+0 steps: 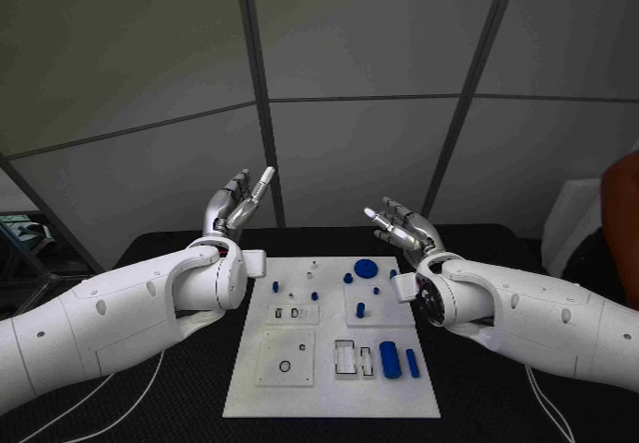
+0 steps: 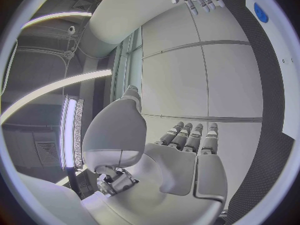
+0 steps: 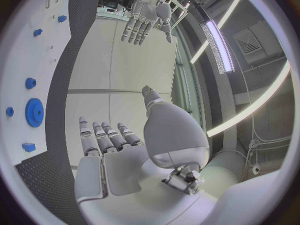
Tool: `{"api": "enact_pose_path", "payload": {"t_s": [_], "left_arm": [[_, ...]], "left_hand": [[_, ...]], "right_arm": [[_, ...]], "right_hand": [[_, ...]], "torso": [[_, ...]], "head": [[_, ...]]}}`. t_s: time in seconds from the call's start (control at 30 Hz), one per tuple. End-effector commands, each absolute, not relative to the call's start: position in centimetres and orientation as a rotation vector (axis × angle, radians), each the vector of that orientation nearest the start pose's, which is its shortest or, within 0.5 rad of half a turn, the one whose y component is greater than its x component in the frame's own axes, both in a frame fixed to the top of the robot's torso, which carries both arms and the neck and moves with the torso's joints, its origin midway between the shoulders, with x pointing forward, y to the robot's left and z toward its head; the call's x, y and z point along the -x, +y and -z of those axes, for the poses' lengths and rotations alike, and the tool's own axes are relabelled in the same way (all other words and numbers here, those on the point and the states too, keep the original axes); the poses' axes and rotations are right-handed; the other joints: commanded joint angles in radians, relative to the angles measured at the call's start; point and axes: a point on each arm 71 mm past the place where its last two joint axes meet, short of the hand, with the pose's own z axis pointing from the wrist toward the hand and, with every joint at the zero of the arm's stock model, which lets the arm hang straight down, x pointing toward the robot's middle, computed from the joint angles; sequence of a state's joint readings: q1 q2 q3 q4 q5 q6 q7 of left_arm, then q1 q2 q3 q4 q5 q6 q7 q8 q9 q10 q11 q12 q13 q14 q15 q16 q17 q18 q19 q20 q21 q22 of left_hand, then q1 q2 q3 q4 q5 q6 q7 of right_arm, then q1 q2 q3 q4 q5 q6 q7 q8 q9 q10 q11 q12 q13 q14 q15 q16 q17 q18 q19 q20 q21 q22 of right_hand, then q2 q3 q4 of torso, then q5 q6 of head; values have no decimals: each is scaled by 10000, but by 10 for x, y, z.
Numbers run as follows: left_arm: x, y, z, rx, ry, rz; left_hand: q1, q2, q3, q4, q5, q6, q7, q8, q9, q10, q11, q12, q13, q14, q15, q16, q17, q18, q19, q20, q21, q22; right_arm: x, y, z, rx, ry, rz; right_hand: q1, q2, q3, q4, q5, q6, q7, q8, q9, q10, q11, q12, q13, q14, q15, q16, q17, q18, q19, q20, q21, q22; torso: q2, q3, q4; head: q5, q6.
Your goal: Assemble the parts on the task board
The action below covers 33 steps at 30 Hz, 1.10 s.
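Holding our left hand and right hand raised, fingers apart and empty, we judge the blue parts on the task board light, rigid, best pinched at their sides.

We see a black tabletop with a white task board lying flat in its middle. Small blue parts rest on the board: a round gear near the far edge and a long blue cylinder nearer us, with a thinner blue rod just beside it. White cables lie on the tabletop by the board's left side.
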<state>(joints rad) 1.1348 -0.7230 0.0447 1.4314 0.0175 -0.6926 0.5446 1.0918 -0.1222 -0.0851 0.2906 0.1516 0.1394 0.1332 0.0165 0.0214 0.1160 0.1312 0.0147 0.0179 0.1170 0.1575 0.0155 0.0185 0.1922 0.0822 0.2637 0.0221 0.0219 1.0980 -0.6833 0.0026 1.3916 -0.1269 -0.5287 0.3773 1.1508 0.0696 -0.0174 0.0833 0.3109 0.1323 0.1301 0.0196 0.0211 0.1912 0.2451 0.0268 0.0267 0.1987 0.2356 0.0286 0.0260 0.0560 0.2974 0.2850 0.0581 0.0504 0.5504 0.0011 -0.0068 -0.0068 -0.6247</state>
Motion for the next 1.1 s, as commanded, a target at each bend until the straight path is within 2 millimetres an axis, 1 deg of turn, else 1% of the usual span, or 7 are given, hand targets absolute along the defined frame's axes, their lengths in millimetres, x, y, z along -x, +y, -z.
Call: {"api": "enact_pose_path", "payload": {"t_s": [0.03,0.13,0.17,0.33,0.43,0.6,1.1], "left_arm": [[-509,200,176,11211,10696,13435],[-509,200,176,11211,10696,13435],[-510,213,177,11168,11028,13472],[-509,219,177,11061,11131,13443],[-508,224,177,10940,11250,13495],[-504,228,176,10693,11616,13745],[-477,232,165,10055,12528,14434]], "left_hand": [[262,27,22,87,57,127,347,62,15,56,142,50,21,27,102,47,19,-156,10,106,56,13],[366,192,127,71,27,447,581,127,60,845,676,224,131,724,316,209,124,-209,162,238,139,61],[396,282,171,64,8,674,712,172,89,1360,905,342,193,1115,449,303,173,-308,298,303,210,100],[973,603,355,26,-66,2587,1015,597,315,3631,1419,836,365,3628,848,938,421,-692,1825,303,986,493],[1470,813,396,-41,-101,4427,1417,1037,516,5667,1108,1271,494,6123,567,1562,626,-429,4689,282,2351,1138],[2082,1088,220,-255,-121,7161,1139,1577,705,8053,680,1752,551,8186,8,1998,742,-68,6850,67,3259,1389],[2857,1447,-305,-894,-118,8602,661,1249,475,10008,56,1468,550,10961,-787,2233,1611,-85,9420,-782,4165,1569]], "right_arm": [[-502,-167,221,-10119,15228,-14046],[-503,-166,221,-10037,15340,-14076],[-510,-184,211,-6806,14528,-12329],[-514,-188,204,-5223,14318,-11584],[-516,-190,197,-4404,14231,-11245],[-520,-190,188,-2884,14350,-10560],[-524,-180,168,1275,15805,-7729]], "right_hand": [[1616,93,381,-789,88,2660,1610,667,374,3699,142,825,389,3708,20,876,373,614,2502,47,1067,558],[2187,49,730,-1315,158,5775,1332,1503,752,6586,-261,1578,588,6399,-414,1544,540,1025,3549,28,1609,767],[2223,4,849,-1398,166,6515,1237,1613,775,6978,-397,1590,525,6799,-530,1570,502,1164,3736,32,1711,788],[2286,-311,1767,-1778,143,7795,921,1408,538,8289,-672,1265,328,8198,-929,1479,375,1286,4506,-146,2111,846],[2175,-545,2428,-1916,67,8187,851,1236,454,8825,-839,1024,338,8791,-1088,1395,394,1299,4862,-311,2311,880],[1930,-962,3206,-2049,3,8783,674,1103,461,9685,-1112,813,351,9755,-1396,1395,470,1299,5583,-648,2831,1067],[1707,-1637,3301,-2249,-238,9486,360,560,449,10356,-1492,343,353,12348,-2142,1914,1215,1263,7118,-1573,5778,2709]], "torso": [[1,1,-2],[1,1,-2],[-3,-32,-29],[25,-12,2],[72,-9,12],[191,-12,31],[909,-142,316]], "head": [[1,1],[1,1],[40,-145],[-13,-153],[0,-145],[-9,-109],[-286,53]]}}
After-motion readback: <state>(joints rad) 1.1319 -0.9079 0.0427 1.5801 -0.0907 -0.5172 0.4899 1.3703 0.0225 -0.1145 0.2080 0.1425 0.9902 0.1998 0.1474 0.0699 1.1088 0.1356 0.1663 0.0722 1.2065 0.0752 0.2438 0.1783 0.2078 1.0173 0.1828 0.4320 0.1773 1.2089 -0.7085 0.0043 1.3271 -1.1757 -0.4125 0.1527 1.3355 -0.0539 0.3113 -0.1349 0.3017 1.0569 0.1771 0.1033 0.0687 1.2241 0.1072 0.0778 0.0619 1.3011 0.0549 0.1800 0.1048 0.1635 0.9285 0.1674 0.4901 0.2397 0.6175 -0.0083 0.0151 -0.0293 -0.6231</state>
